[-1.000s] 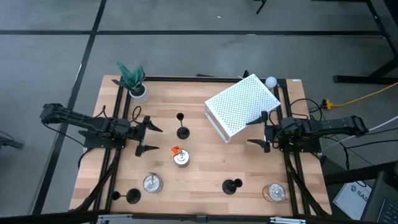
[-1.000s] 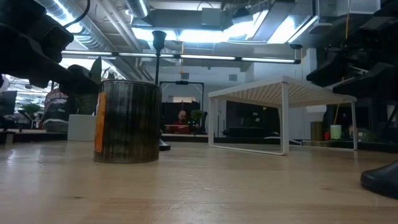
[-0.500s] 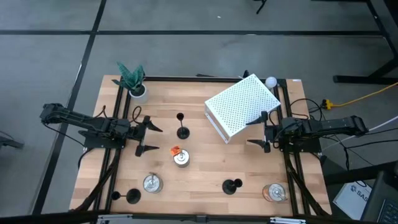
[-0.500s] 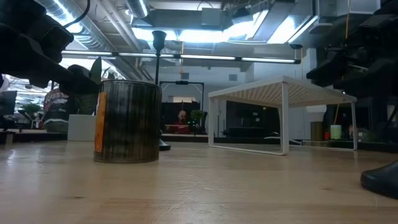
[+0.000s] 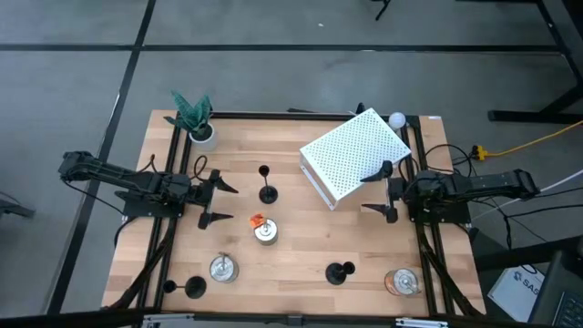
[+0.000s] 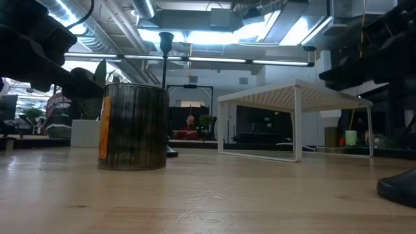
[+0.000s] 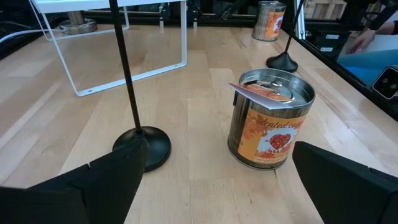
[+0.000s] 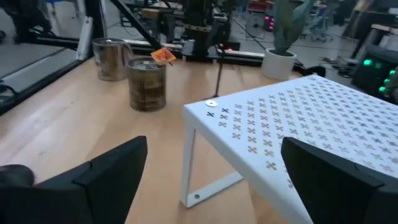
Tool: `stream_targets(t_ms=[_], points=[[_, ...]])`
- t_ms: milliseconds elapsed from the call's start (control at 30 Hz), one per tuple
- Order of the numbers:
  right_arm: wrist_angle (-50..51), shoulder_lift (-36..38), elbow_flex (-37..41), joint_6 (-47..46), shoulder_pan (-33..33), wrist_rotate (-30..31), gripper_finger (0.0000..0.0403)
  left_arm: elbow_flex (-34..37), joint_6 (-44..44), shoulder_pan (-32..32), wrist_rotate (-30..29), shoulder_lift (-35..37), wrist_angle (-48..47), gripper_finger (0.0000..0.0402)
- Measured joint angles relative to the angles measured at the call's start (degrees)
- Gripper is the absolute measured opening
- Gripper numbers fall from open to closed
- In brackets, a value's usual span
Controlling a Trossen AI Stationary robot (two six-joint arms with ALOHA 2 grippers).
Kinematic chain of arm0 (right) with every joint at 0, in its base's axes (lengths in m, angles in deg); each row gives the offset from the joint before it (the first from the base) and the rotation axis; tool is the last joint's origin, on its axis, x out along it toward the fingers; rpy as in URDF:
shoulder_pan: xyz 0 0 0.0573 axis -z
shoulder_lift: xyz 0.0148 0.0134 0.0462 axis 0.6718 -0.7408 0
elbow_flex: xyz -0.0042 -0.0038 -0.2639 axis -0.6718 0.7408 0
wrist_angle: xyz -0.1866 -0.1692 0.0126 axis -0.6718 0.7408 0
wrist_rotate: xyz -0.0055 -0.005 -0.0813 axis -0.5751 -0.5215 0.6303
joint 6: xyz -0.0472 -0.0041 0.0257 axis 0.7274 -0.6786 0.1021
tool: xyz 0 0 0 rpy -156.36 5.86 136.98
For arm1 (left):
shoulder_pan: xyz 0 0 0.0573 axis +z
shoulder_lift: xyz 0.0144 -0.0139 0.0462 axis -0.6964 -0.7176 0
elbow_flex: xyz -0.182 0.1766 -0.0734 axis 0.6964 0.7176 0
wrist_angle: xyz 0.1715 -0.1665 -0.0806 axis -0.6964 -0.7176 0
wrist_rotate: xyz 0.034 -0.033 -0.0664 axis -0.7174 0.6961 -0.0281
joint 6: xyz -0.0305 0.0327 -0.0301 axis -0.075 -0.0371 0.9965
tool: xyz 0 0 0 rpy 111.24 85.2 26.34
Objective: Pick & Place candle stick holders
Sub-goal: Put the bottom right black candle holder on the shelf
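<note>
Three candle stick holders upright on the counter [image 5: 301, 232], none grasped.

Left gripper [image 5: 213, 201] spread wide near the left edge, just beside the tallest holder [image 5: 267, 189] at mid-counter. Second holder [image 5: 341, 271] toward the front edge, third holder [image 5: 194, 288] at the front-left corner. Right gripper [image 5: 382, 190] parted, empty, by the right edge beside the white rack [image 5: 353, 155], well apart from all three.
</note>
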Motion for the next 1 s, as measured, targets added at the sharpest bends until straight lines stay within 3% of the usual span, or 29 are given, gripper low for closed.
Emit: stream_targets(t_ms=[233, 500, 600, 1000], points=[[-9.68, 0.00, -0.01, -0.64, 0.00, -6.64, 0.0375, 0.00, 0.00, 0.00, -0.02, 0.02, 0.02, 0.0400], [-12.78, 0.00, -0.02, 0.30, -0.04, -27.08, 0.0375, 0.00, 0.00, 0.01, -0.02, 0.01, 0.02, 0.0400], [-12.44, 0.00, -0.01, 0.43, -0.07, -32.10, 0.0375, 0.00, 0.00, 0.00, -0.01, 0.02, 0.02, 0.0400], [-8.20, -1.27, 0.01, -1.28, -0.07, -26.72, 0.0375, -0.01, 0.00, 0.01, 0.00, 0.01, 0.02, 0.0400]])
